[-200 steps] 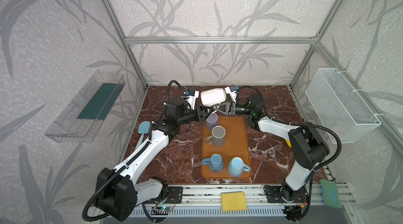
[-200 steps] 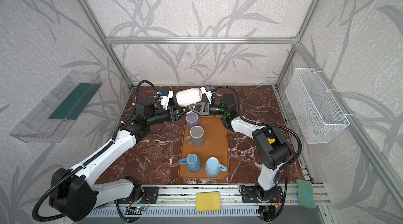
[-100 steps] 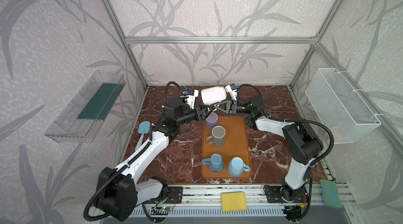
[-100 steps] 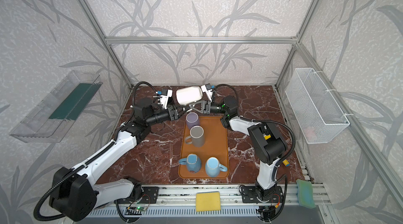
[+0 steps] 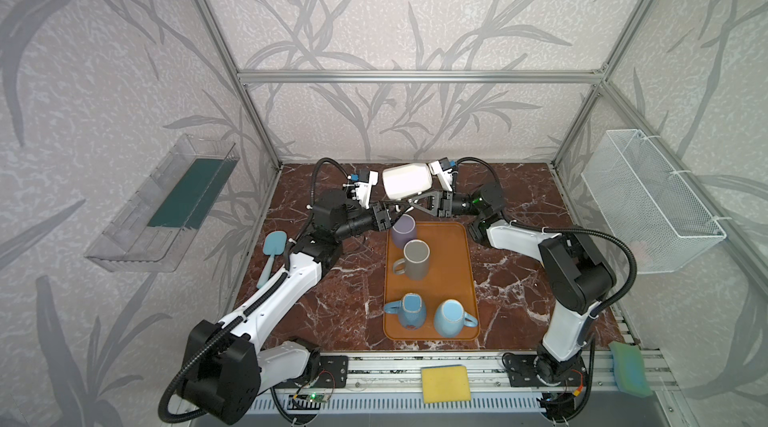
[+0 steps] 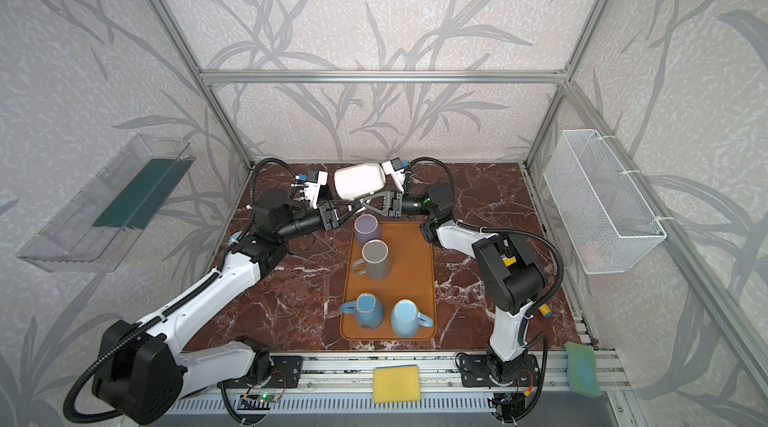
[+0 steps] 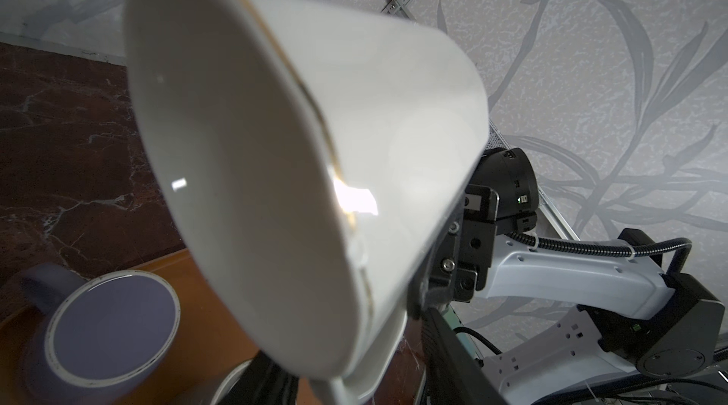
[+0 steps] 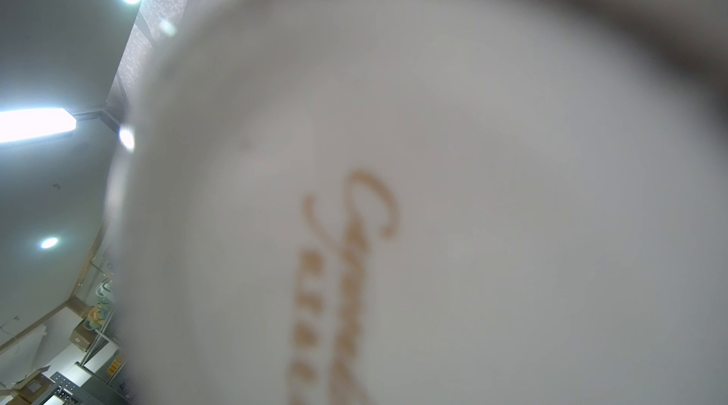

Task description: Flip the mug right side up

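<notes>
A white mug (image 5: 405,180) (image 6: 357,180) lies on its side in the air over the far end of the orange tray (image 5: 459,263). In the left wrist view the mug (image 7: 354,107) turns its mouth toward the camera. In the right wrist view the mug (image 8: 433,127) shows its base with gold lettering. My right gripper (image 5: 412,208) (image 6: 366,203) (image 7: 433,288) is shut on the mug from below. My left gripper (image 5: 392,213) (image 6: 348,213) (image 7: 362,379) is open, with the mug's handle between its fingers; a gap shows beside one finger.
On the tray stand a purple mug (image 5: 404,229), a grey mug (image 5: 415,258) and two blue mugs (image 5: 409,310) (image 5: 451,317). A blue spatula (image 5: 272,252) lies at the left. A yellow sponge (image 5: 444,383) and a green sponge (image 5: 629,369) sit at the front, a wire basket (image 5: 648,200) hangs on the right wall.
The left jaws have narrowed around the mug's handle. The mug and the right gripper have stayed almost in place.
</notes>
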